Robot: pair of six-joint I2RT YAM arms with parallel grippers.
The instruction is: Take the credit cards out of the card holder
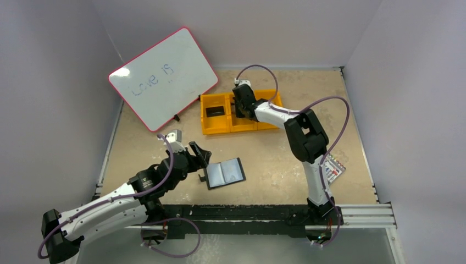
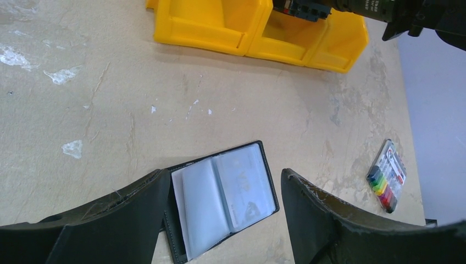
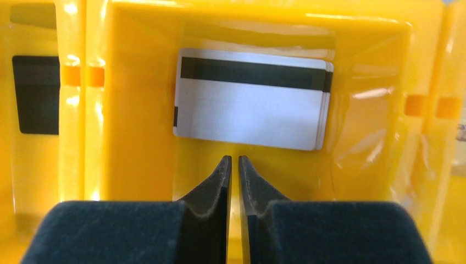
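The black card holder lies open on the table, its clear sleeves up. In the left wrist view the card holder shows a pale card inside the right sleeve. My left gripper is open and empty, and its jaws are well above the table, off the holder's left side. My right gripper is inside the middle compartment of the orange tray, jaws together with a hairline gap and nothing between them. A stack of silvery-grey cards lies just ahead of it. A black card lies in the left compartment.
A red-framed whiteboard leans at the back left. A pack of coloured markers lies by the right arm's base, also seen in the left wrist view. The tray stands beyond the holder. Walls enclose the table on three sides.
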